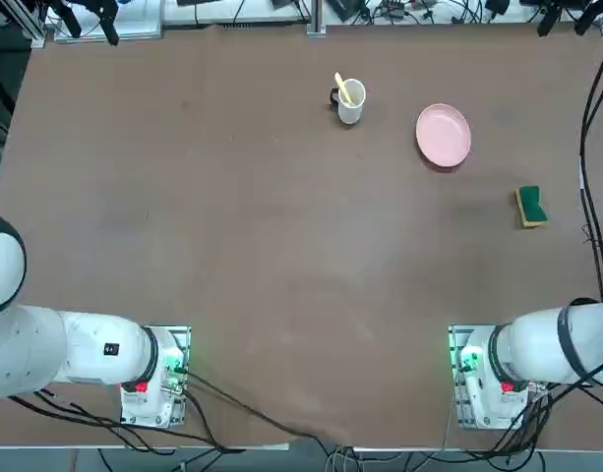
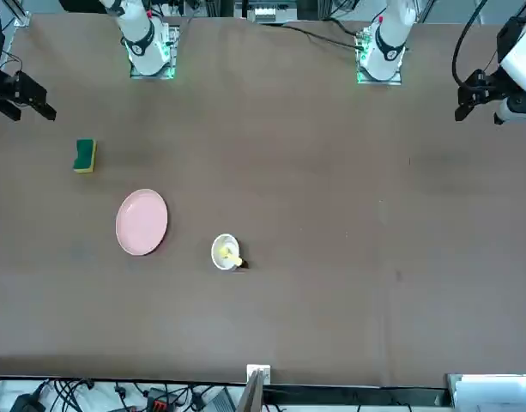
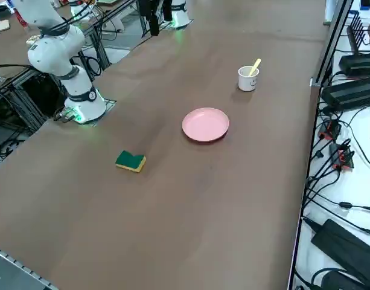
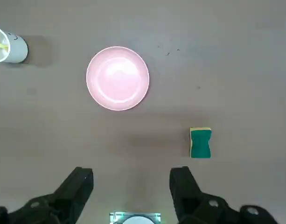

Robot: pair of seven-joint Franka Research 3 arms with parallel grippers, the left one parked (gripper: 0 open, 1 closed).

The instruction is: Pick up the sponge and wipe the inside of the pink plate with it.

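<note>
The mug [image 1: 350, 101] carries a few short dark curved marks, too small in these views to make out as writing. It stands upright, white outside, with a dark handle, and a yellow utensil [image 3: 255, 67] leans in it, its end above the rim.

The sponge [image 3: 131, 161] is a small block lying flat, dark green scouring face up, with the yellow foam showing along its edges. One side of the green has a shallow inward curve. It lies on the table [image 1: 281, 236] on the robot's right, nearer the arm bases than the plate [image 1: 444, 135] and farther right. The plate is round, shallow and pale pink, with a smooth rim; light shines off its inside in the wrist view.

Sponge and plate lie apart, with brown tabletop between them and on every side of the sponge. The mug is left of the plate, also apart from it and a little farther from the bases. In the top view, black cables [image 1: 586, 187] run down on the right, beyond the sponge.

The right gripper [image 4: 131, 170] is released, its two black fingers wide apart. It hangs off on the robot's right side, touching neither sponge nor plate.
</note>
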